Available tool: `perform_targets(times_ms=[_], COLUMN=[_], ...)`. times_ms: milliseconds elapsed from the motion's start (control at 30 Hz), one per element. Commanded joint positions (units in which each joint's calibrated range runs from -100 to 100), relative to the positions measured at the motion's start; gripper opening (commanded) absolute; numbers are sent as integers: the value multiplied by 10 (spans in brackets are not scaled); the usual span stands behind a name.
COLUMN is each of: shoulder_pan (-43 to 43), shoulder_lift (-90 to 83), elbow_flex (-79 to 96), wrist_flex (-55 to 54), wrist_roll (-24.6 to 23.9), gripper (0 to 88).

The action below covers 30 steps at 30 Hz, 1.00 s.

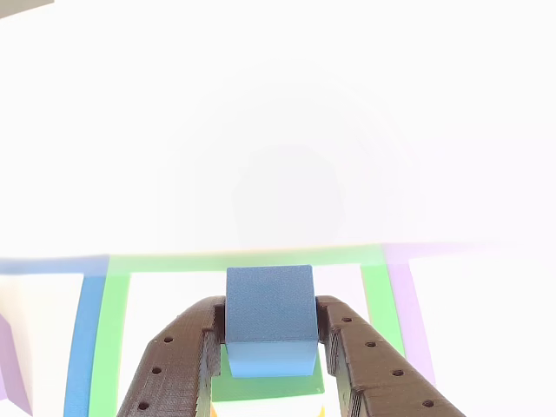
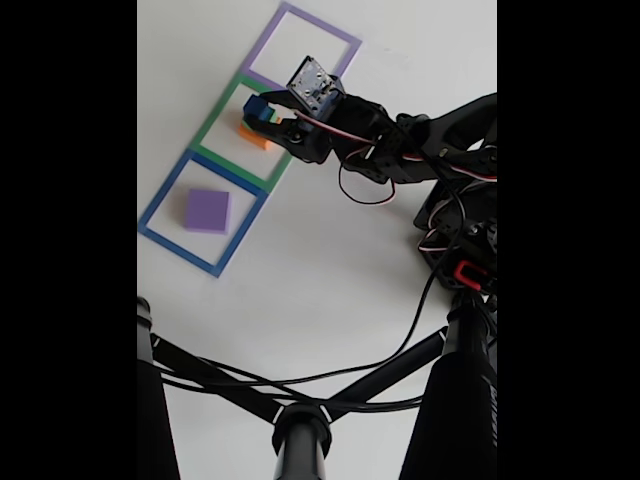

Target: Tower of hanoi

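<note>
Three outlined squares (image 2: 240, 130) cross white tabletop (image 2: 330, 290).

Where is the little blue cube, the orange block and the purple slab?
blue cube (image 1: 269, 304): other view, front face between the jaws.
orange block (image 2: 254, 137): fixed view, corner showing under the cube.
purple slab (image 2: 207, 211): fixed view, top face.

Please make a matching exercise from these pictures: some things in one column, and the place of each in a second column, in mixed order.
Things:
1. blue cube
2. orange block
3. purple slab
4. purple outline

Places:
A. in the blue outline
B. between the fingers of the end effector
C. nothing inside it
D. in the green outline, under the cube

Pairs: 1-B, 2-D, 3-A, 4-C
</note>
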Motion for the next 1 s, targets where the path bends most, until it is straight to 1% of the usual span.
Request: perform_targets(times_ms=[0,233,367,433,500,567,667,833,967], shoulder_pan=[-6,-3,-3,-4,-7,-10,-16,-30,-53], shoulder_lift=[-3,-11,-57,-105,-161,-215,-269,-286,-273], elbow_flex=[-23,-27,-44,-64,-99,-146,-261,-487,-650], wrist_flex=[-13,-3,65,142,246,362,567,858,1030], wrist_roll=[0,0,0,0,0,0,0,0,0], gripper=[39,38,36,34,34,32,31,25,25])
